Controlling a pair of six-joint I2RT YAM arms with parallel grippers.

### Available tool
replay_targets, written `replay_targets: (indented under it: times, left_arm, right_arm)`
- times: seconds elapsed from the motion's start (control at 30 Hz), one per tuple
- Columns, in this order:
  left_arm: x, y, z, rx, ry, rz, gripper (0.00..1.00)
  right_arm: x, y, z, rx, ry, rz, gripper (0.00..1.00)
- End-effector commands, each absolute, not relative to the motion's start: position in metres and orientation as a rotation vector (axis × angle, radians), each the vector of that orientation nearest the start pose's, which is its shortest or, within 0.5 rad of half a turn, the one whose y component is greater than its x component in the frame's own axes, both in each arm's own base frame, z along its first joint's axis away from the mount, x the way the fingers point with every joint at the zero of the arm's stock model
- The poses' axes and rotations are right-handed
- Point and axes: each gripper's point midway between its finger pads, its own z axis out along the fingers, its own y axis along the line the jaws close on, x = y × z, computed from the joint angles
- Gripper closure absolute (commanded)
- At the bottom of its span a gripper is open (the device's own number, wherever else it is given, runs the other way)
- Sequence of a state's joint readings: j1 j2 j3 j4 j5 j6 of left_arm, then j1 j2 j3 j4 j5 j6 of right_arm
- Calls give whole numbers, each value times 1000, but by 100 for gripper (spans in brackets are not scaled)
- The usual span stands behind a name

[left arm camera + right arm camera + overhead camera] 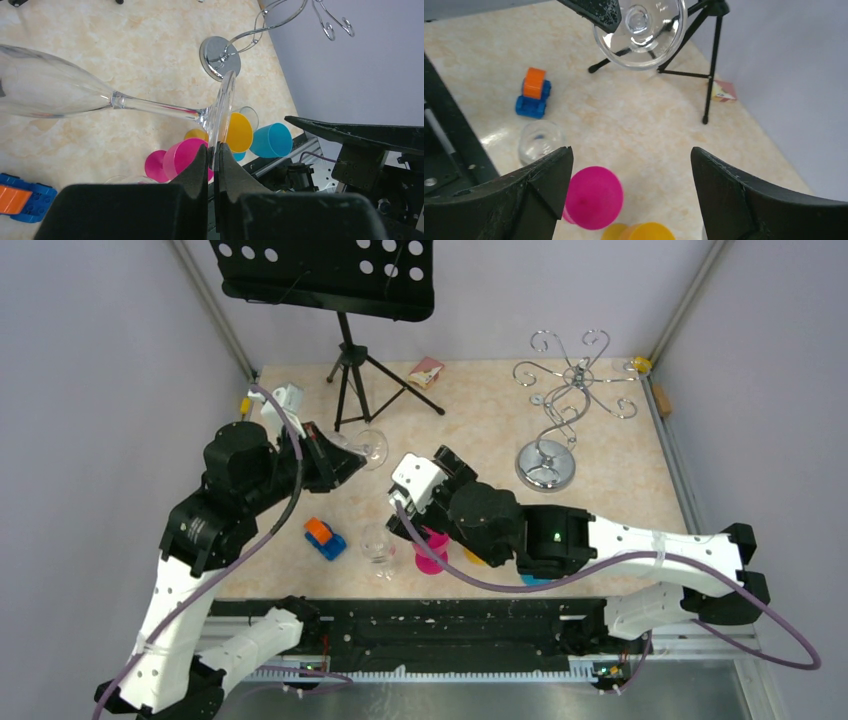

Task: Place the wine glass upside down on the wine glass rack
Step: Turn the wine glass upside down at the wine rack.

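wine glass (55, 90) — bowl partly off-frame

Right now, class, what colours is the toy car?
The toy car is blue with orange on top; right wrist view.

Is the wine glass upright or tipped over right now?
Tipped sideways: the wine glass has its stem roughly level, its foot pinched by the left gripper.
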State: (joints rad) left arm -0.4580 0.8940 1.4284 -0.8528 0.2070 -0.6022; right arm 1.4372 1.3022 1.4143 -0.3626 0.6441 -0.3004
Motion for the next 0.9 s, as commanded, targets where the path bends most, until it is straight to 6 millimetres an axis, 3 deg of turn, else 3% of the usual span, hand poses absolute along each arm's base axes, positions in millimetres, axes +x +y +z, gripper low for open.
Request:
replay_targets:
  times: [0.0,0.13,0.27,0.4,0.57,0.73,0.87]
  left_arm:
    - [200,-159,393,24,1932,-876,100]
    - [195,-165,389,38,1937,-930,100]
    - [189,-177,390,67,1935,-1023,100]
    - [182,-190,395,99,1904,-1136,100]
    - [175,-201,399,115,1884,-1247,100]
    - [166,-214,402,161,1901,-1363,100]
    - [161,-218,405,166,1890,-1420,100]
  right_arm:
    - [136,356,373,-838,1607,590,11]
    - [128,352,369,-707,1708,816,11]
    - [135,342,363,-515,1839,962,11]
    - [147,337,372,-315,1914,1075,11]
    - [152,345,386,-130,1885,1220,12]
    - [160,337,383,-26,1885,1292,13]
    - [165,331,395,74,1785,1418,18]
